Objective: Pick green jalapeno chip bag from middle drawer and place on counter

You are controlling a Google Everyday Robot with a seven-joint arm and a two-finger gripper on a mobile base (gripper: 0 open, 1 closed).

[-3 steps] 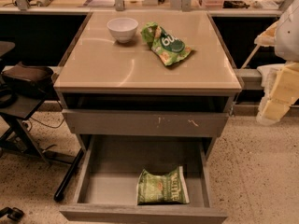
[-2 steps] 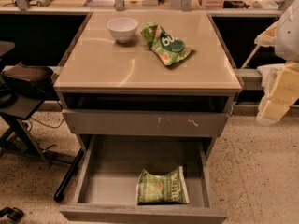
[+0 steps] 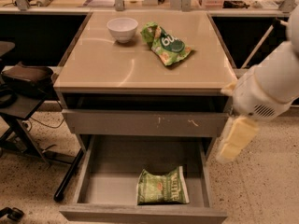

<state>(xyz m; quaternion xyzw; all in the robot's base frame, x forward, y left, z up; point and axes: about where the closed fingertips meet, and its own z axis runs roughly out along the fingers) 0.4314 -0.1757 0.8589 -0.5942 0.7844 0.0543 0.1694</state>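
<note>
The green jalapeno chip bag [image 3: 162, 186] lies flat in the open middle drawer [image 3: 140, 214], near its front and a little right of centre, white end band to the right. The beige counter [image 3: 117, 64] tops the grey cabinet. My gripper [image 3: 233, 141], cream-coloured, hangs from the white arm [image 3: 268, 90] beside the cabinet's right front corner. It is above and to the right of the drawer, apart from the bag, and holds nothing that I can see.
A brighter green bag [image 3: 168, 43] with a round logo and a white bowl [image 3: 122, 28] sit at the back of the counter. The scratched upper drawer front [image 3: 145, 122] is closed. A dark chair [image 3: 25, 78] and its base stand at the left.
The arm and gripper have moved left and down from the right edge towards the cabinet's right front corner. The bags, bowl and drawer have not moved.
</note>
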